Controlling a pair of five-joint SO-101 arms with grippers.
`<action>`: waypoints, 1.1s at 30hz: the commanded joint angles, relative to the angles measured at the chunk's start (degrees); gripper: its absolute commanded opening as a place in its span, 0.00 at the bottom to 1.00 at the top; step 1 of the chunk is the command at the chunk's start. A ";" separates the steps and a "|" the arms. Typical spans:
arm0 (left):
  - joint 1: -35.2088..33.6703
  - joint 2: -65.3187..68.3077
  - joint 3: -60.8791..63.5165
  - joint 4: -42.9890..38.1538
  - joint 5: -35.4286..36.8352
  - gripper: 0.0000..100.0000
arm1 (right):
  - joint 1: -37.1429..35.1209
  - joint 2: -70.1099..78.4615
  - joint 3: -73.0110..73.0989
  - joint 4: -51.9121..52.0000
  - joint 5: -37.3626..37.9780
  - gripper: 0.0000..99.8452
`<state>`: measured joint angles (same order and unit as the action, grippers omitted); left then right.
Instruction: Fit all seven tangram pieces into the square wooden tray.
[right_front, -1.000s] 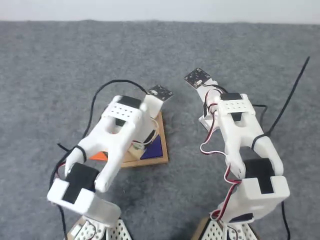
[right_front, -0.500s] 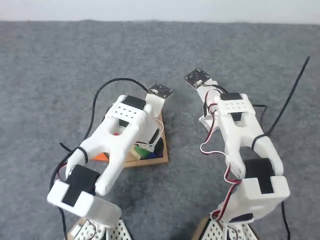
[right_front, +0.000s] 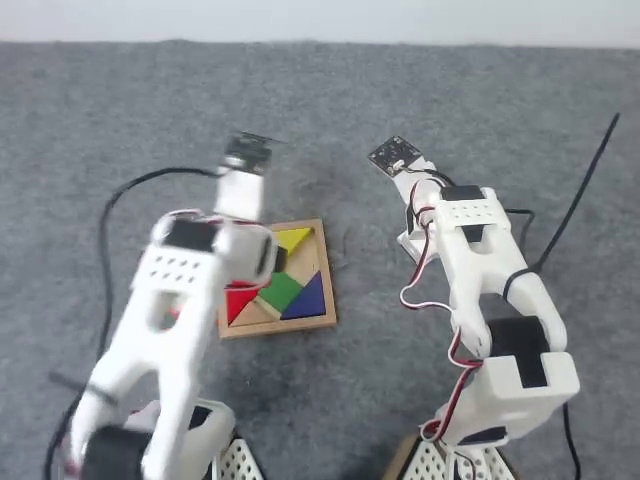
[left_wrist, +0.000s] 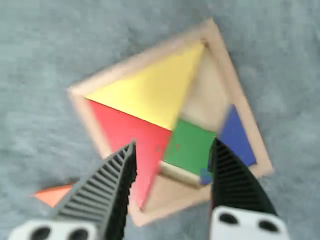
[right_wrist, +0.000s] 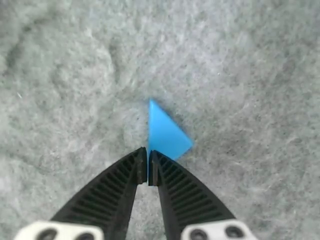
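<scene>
My left arm has lifted back, baring the tray (right_front: 328, 290) and its fitted pieces (right_front: 283, 291). My left tool (left_wrist: 173, 145) hangs partly open above it, empty. My right tool (right_wrist: 148, 152) stays closed, tips touching the light-blue triangle (right_wrist: 165, 132) on the bench (right_wrist: 250, 60)

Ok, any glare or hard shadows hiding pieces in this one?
High view: even light, no glare, no hard shadows around the wooden tray. Left wrist view: the yellow triangle and red triangle are evenly lit, no glare. Right wrist view: the blue triangle is bright and glare-free, with faint shading on the mat around it.
</scene>
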<state>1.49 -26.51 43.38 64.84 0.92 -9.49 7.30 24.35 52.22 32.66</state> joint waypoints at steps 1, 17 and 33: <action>-8.88 -9.41 3.38 -7.56 3.69 0.22 | -0.57 -9.10 -0.79 3.38 0.09 0.03; -31.47 -8.88 12.18 -18.46 4.66 0.08 | -31.16 3.47 -15.03 0.84 -5.27 0.03; -41.23 24.97 -8.04 -13.80 5.01 0.08 | -39.52 17.10 -23.91 5.93 -5.45 0.03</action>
<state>-39.30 -2.77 40.57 48.40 6.64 -46.07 24.70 2.99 56.62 27.47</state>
